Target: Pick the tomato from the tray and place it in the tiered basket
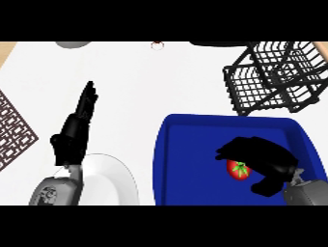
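Tomato (239,171) inside tray (188,159) — right hand (263,157) curled round it.

Kitchen counter: plate (113,181), tiered basket (280,77)

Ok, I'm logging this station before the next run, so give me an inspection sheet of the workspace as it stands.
Surface: white counter, wood edge at far left.
Job's things: tomato in the blue tray; black wire tiered basket behind the tray, nothing seen in it.
Clutter: white plate beside the tray; brown lattice mat at left.
Hands: right hand curled round the tomato; left hand open, fingers straight, resting above the plate.
Cables: nothing seen.
Surroundings: grey object at the far edge, cut off.
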